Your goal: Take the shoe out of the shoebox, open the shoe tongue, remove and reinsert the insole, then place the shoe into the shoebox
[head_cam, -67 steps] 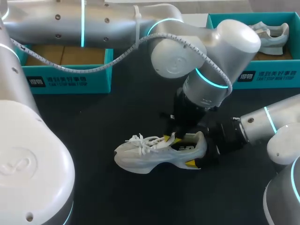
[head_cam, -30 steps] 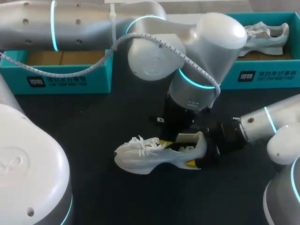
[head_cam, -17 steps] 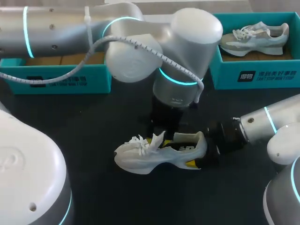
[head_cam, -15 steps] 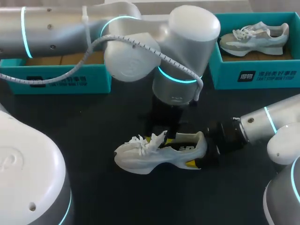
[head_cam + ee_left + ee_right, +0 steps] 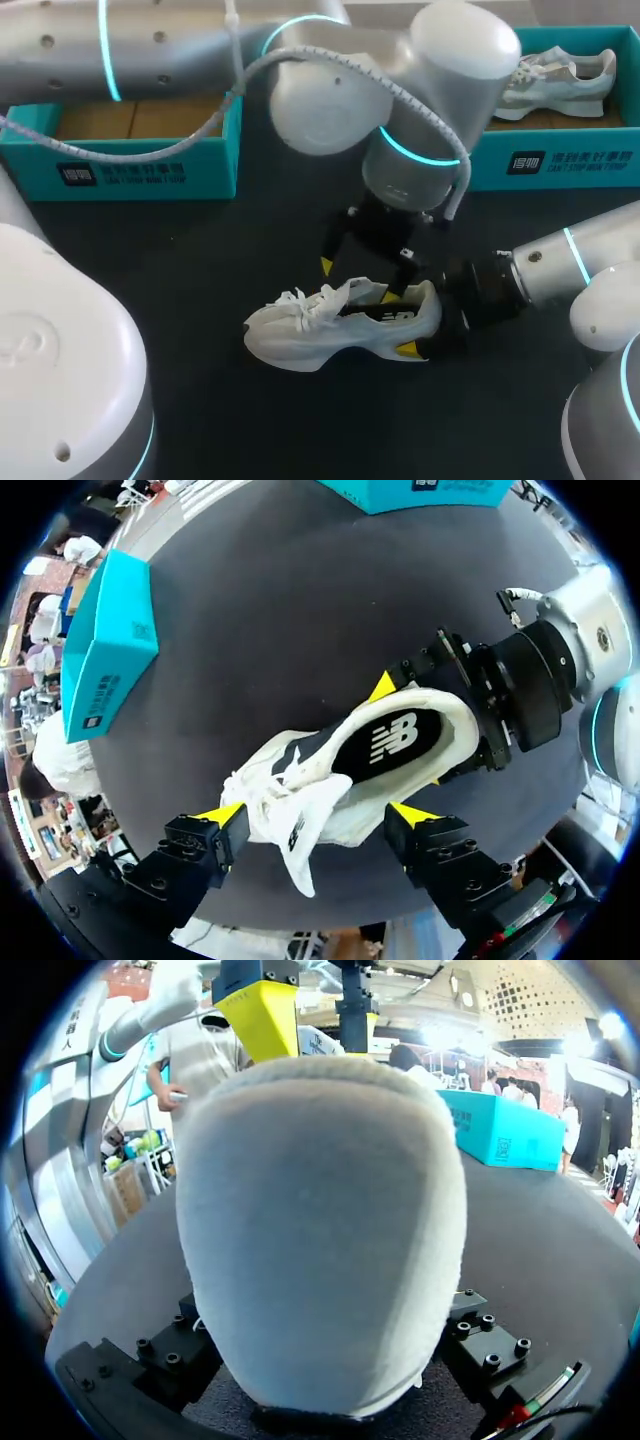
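Currently the shoe (image 5: 340, 328) lies mid-table (image 5: 200, 300), its heel pinched by the right gripper (image 5: 410, 734). The left gripper (image 5: 315, 815) hangs over the tongue (image 5: 300, 840), its 2 fingers spread either side.

Risk: a crooked descent could snag the laces (image 5: 300, 300) or lever the heel from that pinch, and the loose tongue may flop over the insole (image 5: 395, 735).

The left shoebox (image 5: 150, 170) and right shoebox (image 5: 570, 165) wall the far edge. Bare table lies toward the near and left edges.
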Action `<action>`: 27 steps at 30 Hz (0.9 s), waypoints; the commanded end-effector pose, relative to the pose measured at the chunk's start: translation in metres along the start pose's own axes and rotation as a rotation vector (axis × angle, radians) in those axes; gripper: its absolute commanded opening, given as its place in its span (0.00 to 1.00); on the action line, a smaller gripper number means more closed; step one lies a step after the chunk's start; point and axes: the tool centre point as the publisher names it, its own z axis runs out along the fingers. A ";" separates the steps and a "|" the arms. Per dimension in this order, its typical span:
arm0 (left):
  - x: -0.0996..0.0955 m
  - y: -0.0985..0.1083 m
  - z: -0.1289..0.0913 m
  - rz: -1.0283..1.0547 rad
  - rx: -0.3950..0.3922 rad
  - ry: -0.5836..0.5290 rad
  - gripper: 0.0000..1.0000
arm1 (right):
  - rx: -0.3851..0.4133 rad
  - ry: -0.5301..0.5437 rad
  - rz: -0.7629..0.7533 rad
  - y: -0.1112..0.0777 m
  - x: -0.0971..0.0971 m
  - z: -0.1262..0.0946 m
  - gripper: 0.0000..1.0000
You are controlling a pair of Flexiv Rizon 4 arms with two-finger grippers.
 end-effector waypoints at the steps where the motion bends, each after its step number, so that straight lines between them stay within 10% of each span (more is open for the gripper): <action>1: 0.007 0.000 0.004 -0.008 -0.015 -0.063 0.65 | 0.003 0.001 0.002 -0.009 0.002 0.004 0.00; 19: -0.008 -0.002 0.025 -0.074 -0.080 -0.079 0.64 | 0.003 0.001 0.002 -0.009 0.002 0.004 0.00; 27: -0.008 0.009 0.027 -0.107 -0.084 -0.076 0.00 | 0.003 0.001 0.002 -0.009 0.002 0.004 0.00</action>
